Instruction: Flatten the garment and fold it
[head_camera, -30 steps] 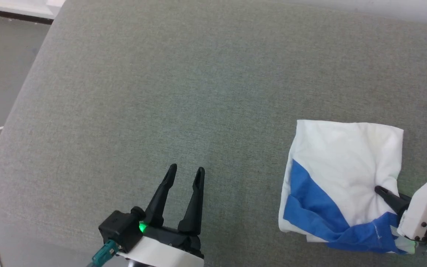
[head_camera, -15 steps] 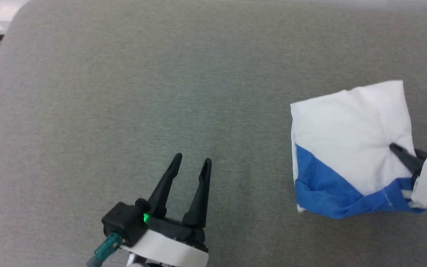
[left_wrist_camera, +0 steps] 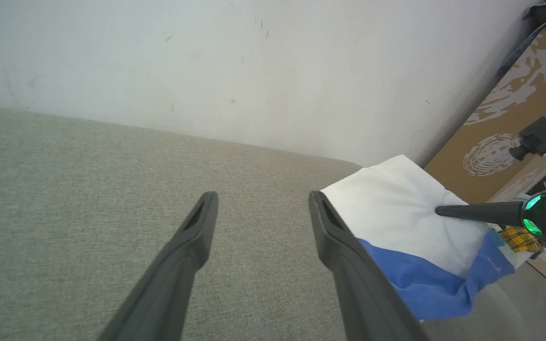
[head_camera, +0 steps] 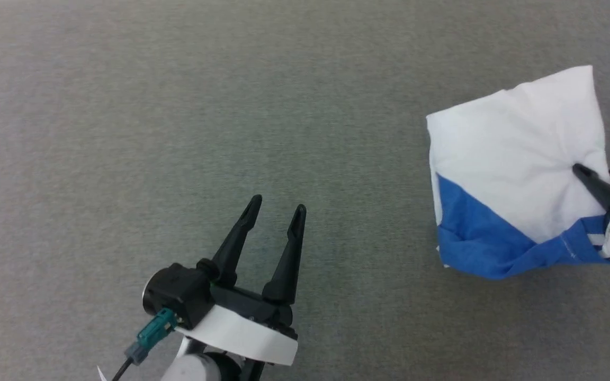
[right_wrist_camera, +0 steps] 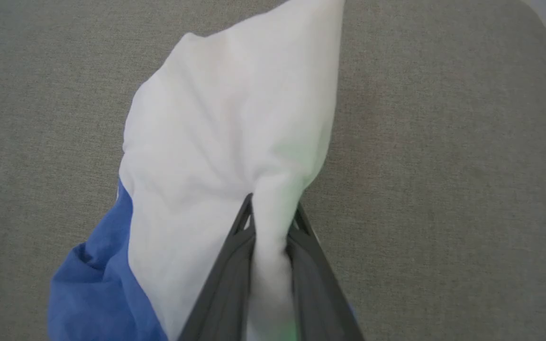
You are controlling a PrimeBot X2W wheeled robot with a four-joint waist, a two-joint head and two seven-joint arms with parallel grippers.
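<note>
A grey-green fabric surface (head_camera: 178, 106) spreads across the scene, with a pale wall (left_wrist_camera: 254, 71) rising behind its far edge. The garment (head_camera: 506, 153) sits at the right side of it, gathered into a rough, near-square packet: a white panel faces up and a blue band runs along its near edge. The right gripper (right_wrist_camera: 273, 213) is clamped on the packet's right edge, with a ridge of white cloth pinched between its two dark fingers and creases fanning out from that pinch. A shadow under the blue edge suggests the packet hangs at least partly off the surface (how high, I cannot tell).

The left gripper (head_camera: 277, 203) hovers over bare fabric with its jaws spread wide and nothing between them, fingers pointing away toward the far side. The garment lies to its right and somewhat farther out, well apart from it.

What the coming move turns on, in my judgement, is this: the right arm has the cloth, and the packet's free left edge, running near to far, faces the left gripper. Any help from the left would mean crossing rightward to that edge.
</note>
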